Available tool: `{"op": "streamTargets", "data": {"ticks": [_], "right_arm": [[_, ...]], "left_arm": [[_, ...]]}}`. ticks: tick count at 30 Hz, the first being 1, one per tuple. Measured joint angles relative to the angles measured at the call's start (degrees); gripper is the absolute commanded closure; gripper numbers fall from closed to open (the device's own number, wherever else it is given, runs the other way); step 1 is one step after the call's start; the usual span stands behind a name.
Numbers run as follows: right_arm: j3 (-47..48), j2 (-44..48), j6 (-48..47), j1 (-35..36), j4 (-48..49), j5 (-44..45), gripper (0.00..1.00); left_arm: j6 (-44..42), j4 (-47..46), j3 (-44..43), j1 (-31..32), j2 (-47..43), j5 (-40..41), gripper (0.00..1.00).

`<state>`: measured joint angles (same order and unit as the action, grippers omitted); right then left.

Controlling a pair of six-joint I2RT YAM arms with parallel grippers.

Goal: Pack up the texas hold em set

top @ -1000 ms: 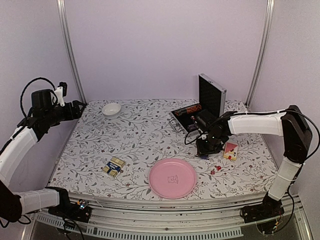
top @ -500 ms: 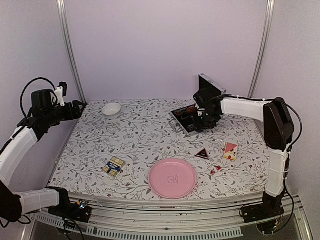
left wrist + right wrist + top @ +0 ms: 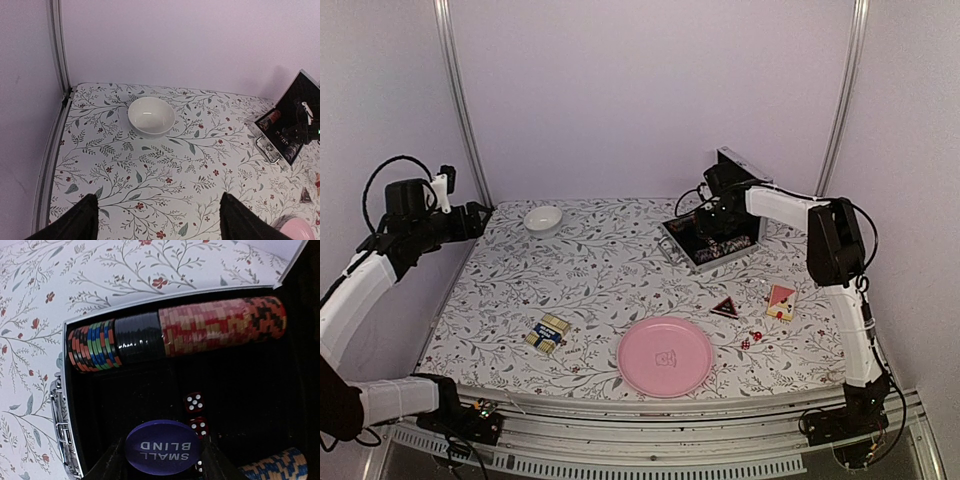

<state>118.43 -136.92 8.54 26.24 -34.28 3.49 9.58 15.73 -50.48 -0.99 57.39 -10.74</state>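
Case: silver metal case (image 3: 712, 240) at the far right of the table (image 3: 610, 270), lid raised upright, black lining showing
Right gripper: right gripper (image 3: 162, 462) low over the open case, jaws clamped on a round purple button (image 3: 162, 446), one finger against each side of it
Button writing: "SMALL BLIND" in white capitals, upside down in the right wrist view
Chip row, far side: row of poker chips (image 3: 175, 332) lying on edge along the case wall; orange, green and blue chips at the left end, black next, red and pink for the rest
Chip row, near side: blue and tan chips (image 3: 272, 465) at the bottom right corner of the wrist view, only partly seen
Dice in case: two red dice (image 3: 194, 402) on the lining, just beyond the button
Left gripper: left gripper (image 3: 160, 225) raised over the far left corner, jaws spread wide with nothing between them; white bowl (image 3: 151, 116) on the table beyond it
Card decks: blue and gold deck (image 3: 548, 333) at front left; red deck (image 3: 781, 300) at front right; printing on both too small to read
Loose dice: red dice (image 3: 751, 339) on the table between the red deck and the pink plate (image 3: 666, 356)
Other: dark triangular piece (image 3: 725, 307) just left of the red deck
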Motion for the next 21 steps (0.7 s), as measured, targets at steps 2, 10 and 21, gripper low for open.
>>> {"op": "streamTargets", "data": {"ticks": [2,10,21], "right_arm": [[0.3,-1.4,-0.6,0.0,0.0,-1.0,0.52],[1.9,-5.0,-2.1,0.0,0.1,-2.6,0.52],[4.0,-7.2,-3.1,0.0,2.3,-3.7,0.42]], "left_arm": [[0.0,0.0,0.0,0.0,0.5,0.1,0.17],[0.0,0.0,0.0,0.0,1.2,0.1,0.17],[0.0,0.0,0.0,0.0,1.3,-0.1,0.17]]}}
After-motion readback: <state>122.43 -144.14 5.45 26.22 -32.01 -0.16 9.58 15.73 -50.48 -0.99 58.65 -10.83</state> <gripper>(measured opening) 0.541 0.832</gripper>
